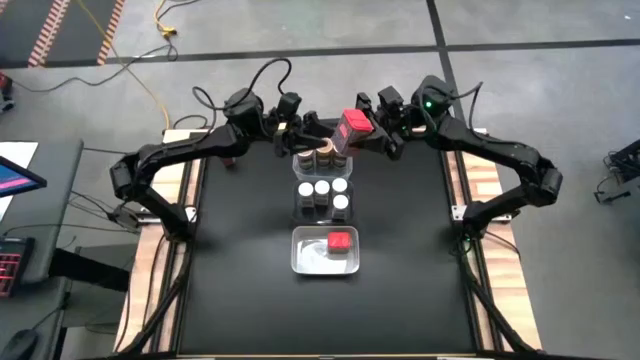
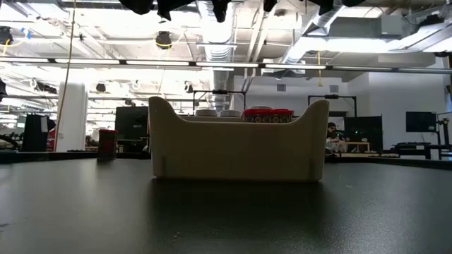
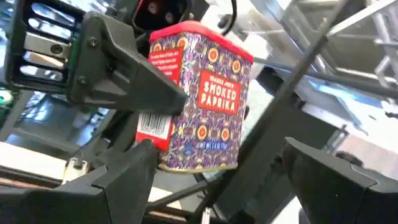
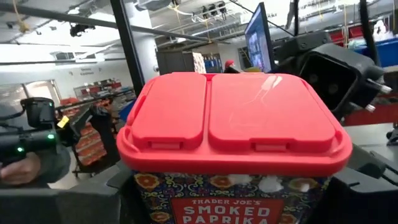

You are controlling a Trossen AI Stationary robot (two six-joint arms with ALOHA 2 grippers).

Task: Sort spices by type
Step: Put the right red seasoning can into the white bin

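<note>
The right gripper (image 1: 372,136) has its jaws set part-way apart and clamped on a red-lidded square tin of smoked paprika with a patterned purple wrap (image 1: 354,128); in the right wrist view the tin (image 4: 233,149) fills the space between that arm's own fingers, lid toward the camera. The left gripper (image 1: 300,128) stands with its jaws spread wide and nothing between them; in the left wrist view the two dark fingers (image 3: 124,180) flank the tin (image 3: 199,99) without touching it, while a finger of the other arm (image 3: 118,74) presses its side.

The tin hangs in the air above the far end of the black table (image 1: 240,280), just over the first of three rectangular bins in a row. That far bin (image 1: 300,163) holds tan round-topped jars (image 1: 322,156), the middle bin (image 1: 297,203) holds white round-topped jars (image 1: 322,187), and the near bin (image 1: 310,262) holds one red square-topped tin (image 1: 340,242).

The step in hand looks like either a handover between the arms or the carrying of the red tin toward its bin; which of the two cannot be told. Most of the sorting appears done. Next, the tin should travel to the near bin and be set beside its like, lowered upright so it clears the bin wall before the grip is let go. If a handover is meant, the left jaws must close on the tin before the right ones release
</note>
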